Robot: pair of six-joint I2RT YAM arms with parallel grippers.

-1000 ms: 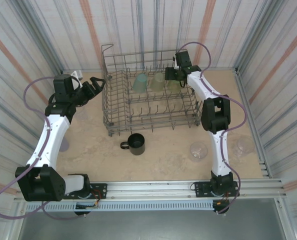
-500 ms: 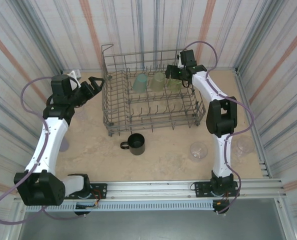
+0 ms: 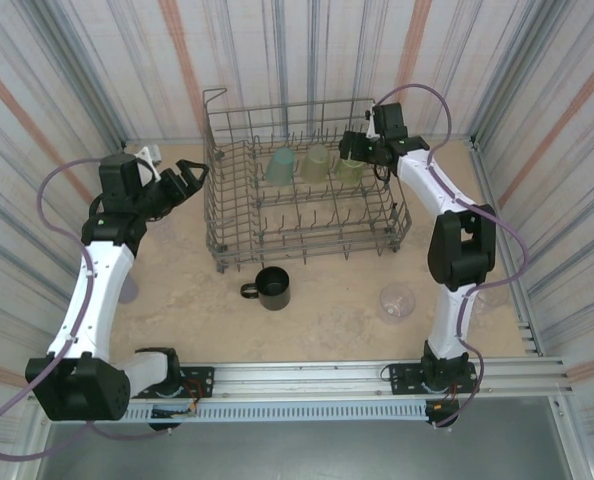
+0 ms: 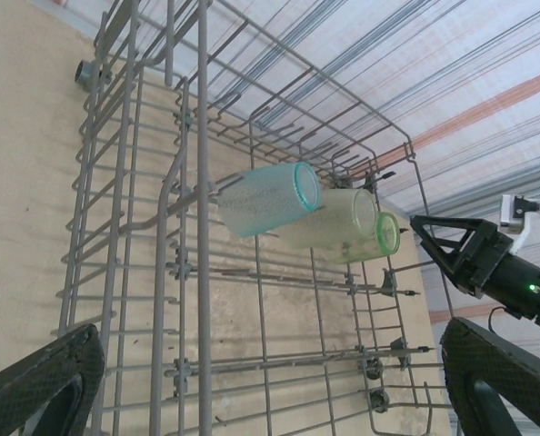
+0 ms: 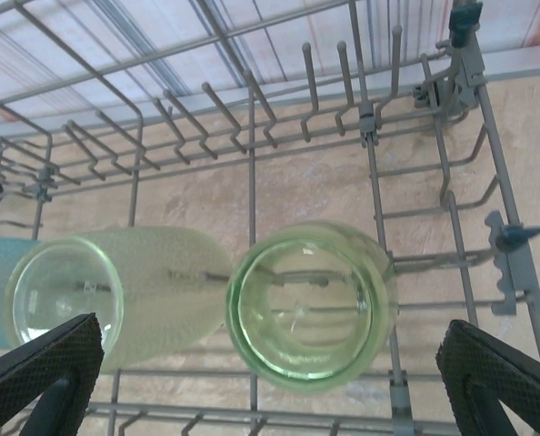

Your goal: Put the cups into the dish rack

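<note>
Translucent teal tumbler [image 3: 279, 166], pale yellowish tumbler [image 3: 318, 163] and green tumbler [image 3: 350, 169] rest on tines in the grey wire dish rack [image 3: 215, 200]. The black handled mug [image 3: 273, 288] and clear tumbler [image 3: 397, 301] sit on the worktop [image 3: 327, 325]. The left pincer [image 3: 190, 180] and right pincer [image 3: 349, 148] gape wide, empty. Cups probably light, rigid, slick; grip across the wall.

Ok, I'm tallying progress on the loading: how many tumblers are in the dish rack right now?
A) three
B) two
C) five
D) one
A: a teal tumbler, a pale yellow-green tumbler and a green tumbler sit side by side inside the dish rack.
</note>
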